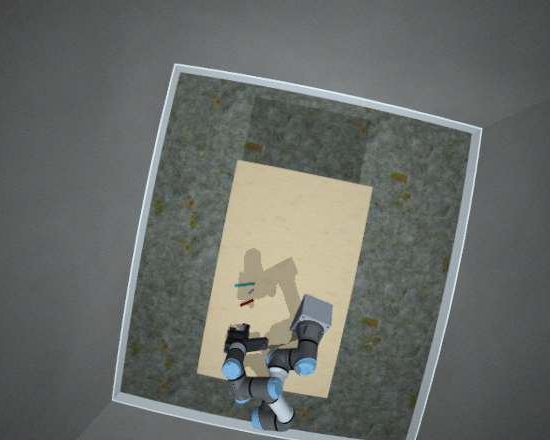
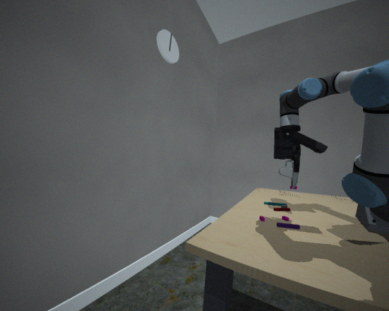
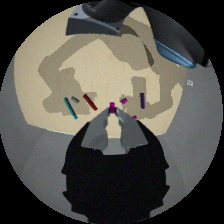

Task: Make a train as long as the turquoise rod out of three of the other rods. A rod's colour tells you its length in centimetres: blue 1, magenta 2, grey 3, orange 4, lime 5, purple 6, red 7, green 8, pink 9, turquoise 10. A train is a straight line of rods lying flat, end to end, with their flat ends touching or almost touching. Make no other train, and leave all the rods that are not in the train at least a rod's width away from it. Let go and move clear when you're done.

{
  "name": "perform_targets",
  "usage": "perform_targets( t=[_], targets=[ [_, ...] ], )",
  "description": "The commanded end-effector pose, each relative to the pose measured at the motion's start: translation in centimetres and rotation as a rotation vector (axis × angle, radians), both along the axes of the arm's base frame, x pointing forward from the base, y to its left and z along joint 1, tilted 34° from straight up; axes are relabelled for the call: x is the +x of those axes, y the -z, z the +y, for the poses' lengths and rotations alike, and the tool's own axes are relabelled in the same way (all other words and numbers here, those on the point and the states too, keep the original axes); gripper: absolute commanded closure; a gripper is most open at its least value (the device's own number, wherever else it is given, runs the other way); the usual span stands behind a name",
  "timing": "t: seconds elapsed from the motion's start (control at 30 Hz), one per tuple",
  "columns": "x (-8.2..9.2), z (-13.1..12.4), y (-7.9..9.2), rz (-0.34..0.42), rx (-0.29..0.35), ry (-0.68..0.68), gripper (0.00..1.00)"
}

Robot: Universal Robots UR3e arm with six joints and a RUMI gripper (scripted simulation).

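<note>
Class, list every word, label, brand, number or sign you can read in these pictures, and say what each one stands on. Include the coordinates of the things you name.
No text can be read.
The round wall clock (image 2: 163,49): a dark hand shows, but no numerals can be made out.
The arm (image 2: 348,80): no brand name can be read.
The small pale plate beside the table in the wrist view (image 3: 190,83): dark marks, too small to read.

Probably a lab: robot arm on pale tabletop; bare grey walls, round clock.
</note>
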State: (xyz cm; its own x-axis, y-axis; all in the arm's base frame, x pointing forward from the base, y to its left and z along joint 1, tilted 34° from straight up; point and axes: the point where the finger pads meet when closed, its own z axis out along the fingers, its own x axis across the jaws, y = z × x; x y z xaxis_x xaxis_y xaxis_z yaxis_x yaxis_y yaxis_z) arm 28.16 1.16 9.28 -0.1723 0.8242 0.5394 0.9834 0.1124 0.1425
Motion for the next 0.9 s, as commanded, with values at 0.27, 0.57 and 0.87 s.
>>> perform_targets(
  t=[0.27, 0.57, 0.87],
  targets=[
    [0.5, 0.0, -0.1, -0.263, -0.022, -0.383, 1.00],
    [0.9, 0.2, -0.3, -0.422, -0.039, -0.619, 1.00],
    [1.4, 0.5, -0.5, -0.610, -0.059, -0.898, 1.00]
  ],
)
